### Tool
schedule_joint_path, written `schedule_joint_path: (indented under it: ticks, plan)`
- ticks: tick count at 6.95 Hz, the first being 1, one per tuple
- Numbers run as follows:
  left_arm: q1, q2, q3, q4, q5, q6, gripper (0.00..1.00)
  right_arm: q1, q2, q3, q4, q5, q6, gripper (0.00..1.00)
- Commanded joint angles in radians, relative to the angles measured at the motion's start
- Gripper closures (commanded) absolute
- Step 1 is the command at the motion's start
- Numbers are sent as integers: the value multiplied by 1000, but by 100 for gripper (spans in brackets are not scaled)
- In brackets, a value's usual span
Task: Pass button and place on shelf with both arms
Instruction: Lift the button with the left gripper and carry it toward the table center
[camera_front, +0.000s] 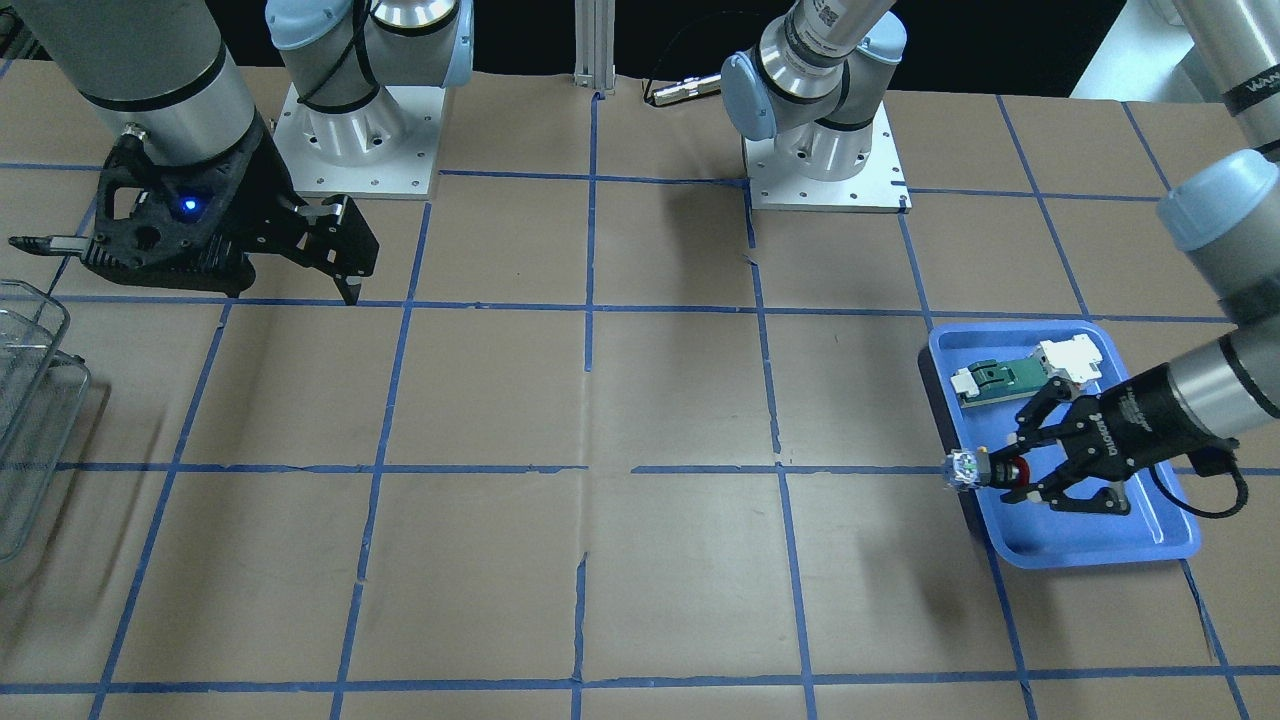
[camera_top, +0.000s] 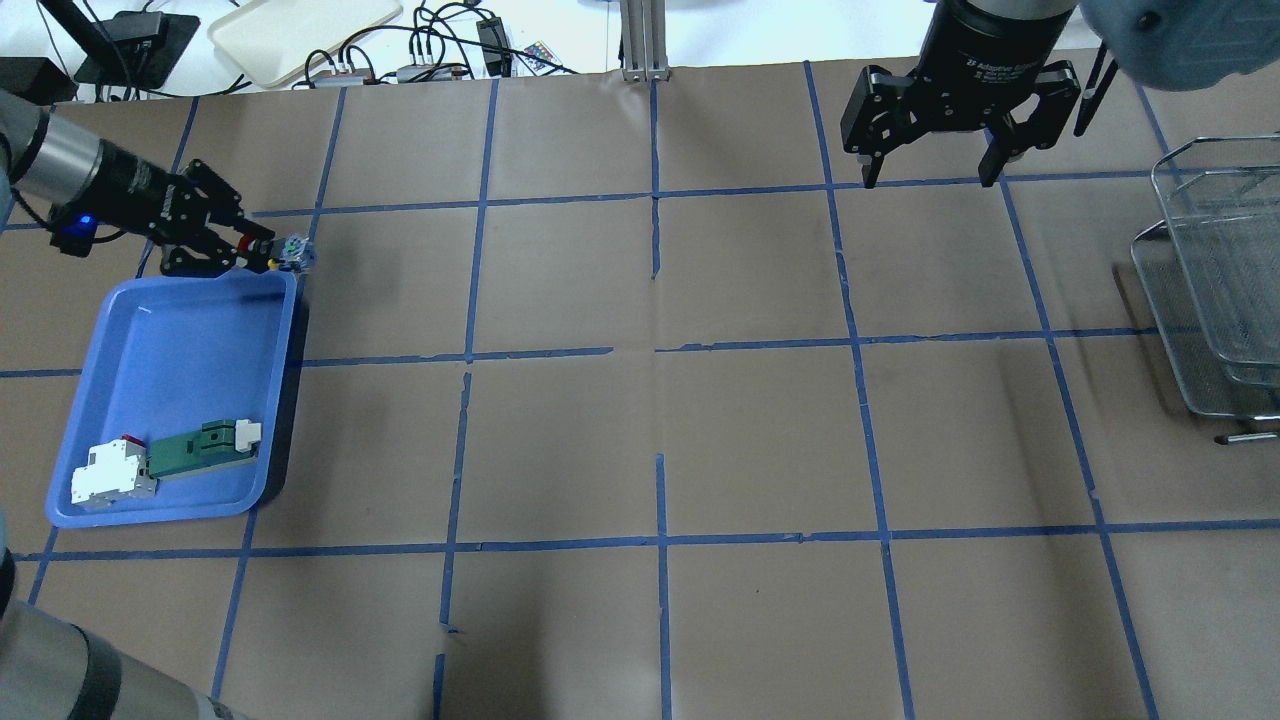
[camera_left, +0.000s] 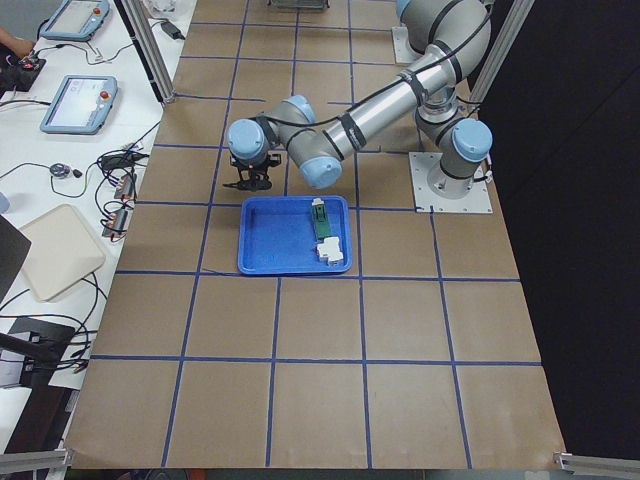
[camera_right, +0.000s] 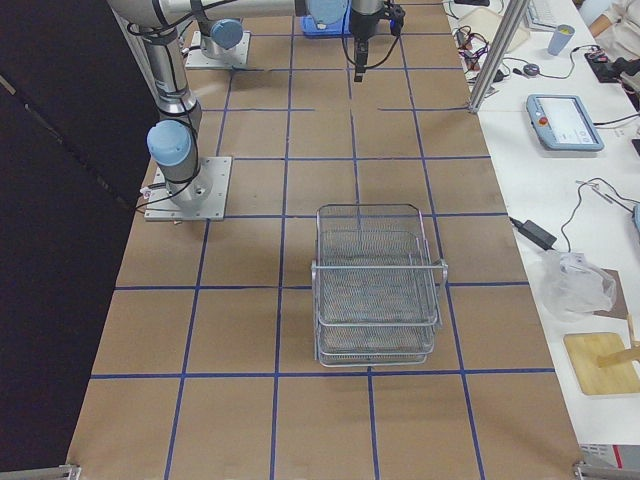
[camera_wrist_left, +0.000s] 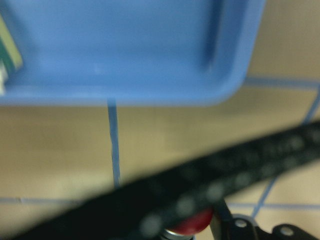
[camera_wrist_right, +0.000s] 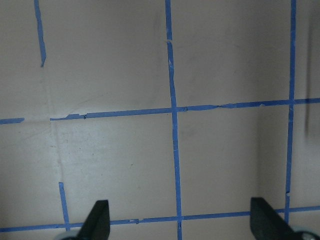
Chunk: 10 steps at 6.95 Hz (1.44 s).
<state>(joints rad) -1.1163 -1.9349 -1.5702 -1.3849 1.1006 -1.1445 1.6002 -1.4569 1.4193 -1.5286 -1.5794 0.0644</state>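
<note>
Red-capped button (camera_front: 988, 470) pinched in the jaws of the left gripper (camera_front: 1004, 474), raised at the corner rim of the blue tray (camera_top: 170, 350), right gripper (camera_top: 928, 178) well apart above the brown paper surface, jaws spread wide, wire shelf (camera_right: 375, 290) at the right end.

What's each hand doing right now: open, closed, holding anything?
Left hand: closed on the button.
Right hand: open, holding nothing.
</note>
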Motion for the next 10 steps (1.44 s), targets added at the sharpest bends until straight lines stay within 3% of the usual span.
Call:
schedule_joint_path:
  ticks: [1,2,4,5,6,8,10]
  plan:
    - [-196,62,2,13,-31,-186,100,0,-7,-2,-5,22,-169,0]
    - [-299,77,7,17,-31,-301,100,-3,-7,-16,-5,104,-321,0]
    - [-467,88,-2,155,-33,-534,100,-11,-26,-13,-8,143,-658,0]
    - [-523,88,-4,214,-34,-600,100,-19,-26,-5,-8,235,-801,0]
    - [-546,93,-4,217,-38,-633,100,-14,-34,1,-5,242,-954,0]
    - [-597,111,10,218,-91,-740,100,-16,-31,4,4,251,-1432,0]
    - [-654,129,12,218,-93,-797,100,-13,-23,6,5,256,-1650,0]
